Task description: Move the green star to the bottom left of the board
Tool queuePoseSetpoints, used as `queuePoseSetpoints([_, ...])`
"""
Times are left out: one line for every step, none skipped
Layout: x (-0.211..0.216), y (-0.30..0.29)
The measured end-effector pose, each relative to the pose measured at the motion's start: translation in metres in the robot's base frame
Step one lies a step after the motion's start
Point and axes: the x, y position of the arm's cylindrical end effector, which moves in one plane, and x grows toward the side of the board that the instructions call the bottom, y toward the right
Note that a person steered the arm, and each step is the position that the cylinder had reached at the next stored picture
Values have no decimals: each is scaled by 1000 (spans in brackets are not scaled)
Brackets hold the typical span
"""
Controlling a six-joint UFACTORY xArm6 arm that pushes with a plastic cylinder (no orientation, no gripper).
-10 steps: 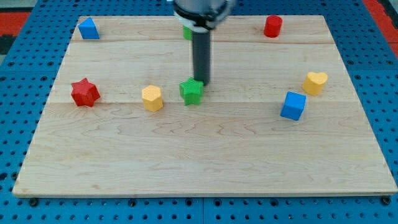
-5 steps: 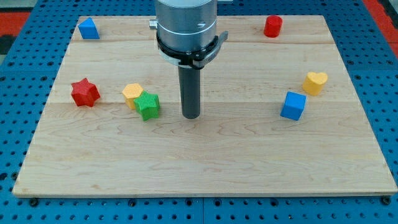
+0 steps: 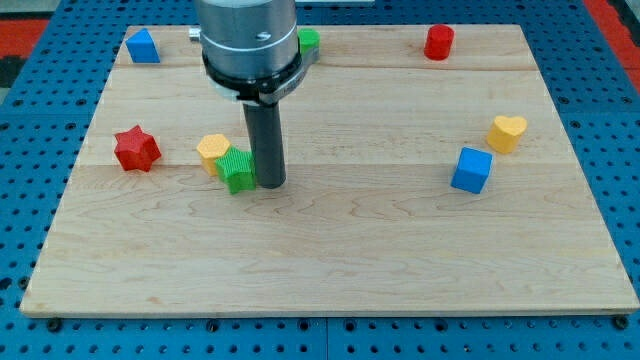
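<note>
Yellow block touching green star's upper-left

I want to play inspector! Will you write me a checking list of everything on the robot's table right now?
Surface: pale wooden board lying on a blue pegboard.
Job's things: green star left of centre, touching the yellow block at its upper left; not yet at the bottom left.
Clutter: red star at the left; blue block at the top left; small green block partly hidden at the top; red block at the top right; yellow heart and blue cube at the right.
Grippers: none; my tip sits just right of the green star.
Cables: nothing seen.
Surroundings: red surfaces seen at the top corners.
</note>
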Motion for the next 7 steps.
queuePoseSetpoints([-5,25])
queuePoseSetpoints([-33,24])
queuePoseSetpoints([-55,10])
queuePoseSetpoints([-7,-25])
queuePoseSetpoints([51,-52])
queuePoseSetpoints([62,-58])
queuePoseSetpoints([51,-19])
